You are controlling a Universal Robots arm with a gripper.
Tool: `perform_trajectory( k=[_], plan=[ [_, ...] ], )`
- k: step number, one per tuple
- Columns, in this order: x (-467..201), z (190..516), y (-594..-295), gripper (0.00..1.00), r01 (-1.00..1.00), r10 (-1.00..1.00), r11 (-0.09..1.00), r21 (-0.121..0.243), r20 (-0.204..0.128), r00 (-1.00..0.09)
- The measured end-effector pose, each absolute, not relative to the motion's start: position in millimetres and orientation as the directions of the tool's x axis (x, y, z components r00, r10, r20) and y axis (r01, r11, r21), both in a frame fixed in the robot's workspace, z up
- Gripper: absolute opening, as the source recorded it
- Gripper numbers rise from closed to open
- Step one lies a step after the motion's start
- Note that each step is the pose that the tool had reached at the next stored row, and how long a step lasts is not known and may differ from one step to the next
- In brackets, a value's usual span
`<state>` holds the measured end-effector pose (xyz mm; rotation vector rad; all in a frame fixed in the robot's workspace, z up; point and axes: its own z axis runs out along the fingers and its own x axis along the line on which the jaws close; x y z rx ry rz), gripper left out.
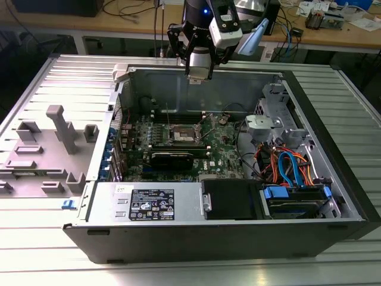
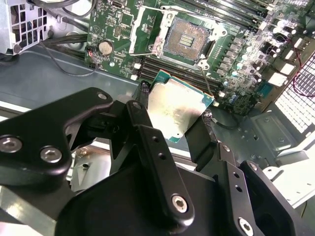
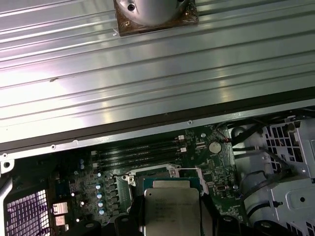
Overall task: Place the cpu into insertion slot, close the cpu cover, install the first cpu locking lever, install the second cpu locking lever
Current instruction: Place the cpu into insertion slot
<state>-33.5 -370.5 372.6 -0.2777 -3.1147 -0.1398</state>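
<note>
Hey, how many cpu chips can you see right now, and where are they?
1. The cpu is clamped in the claw over the open computer case; the insertion slot sits empty. Others could be hidden inside the case.

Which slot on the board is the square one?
The insertion slot: square, dark centre, silver rim, empty. The memory slots beside it are long, narrow, black. The pincer holds the cpu.

text: none legible | white label [image 1: 152, 204] | print unreadable
</note>
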Motion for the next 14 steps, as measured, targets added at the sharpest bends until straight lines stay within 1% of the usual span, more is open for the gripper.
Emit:
perform_trajectory(
  k=[14],
  plan=[
    [-33.5,372.5,-370.5,0.55,0.193,0.193,0.977,0.088,0.019,-0.981]
  ],
)
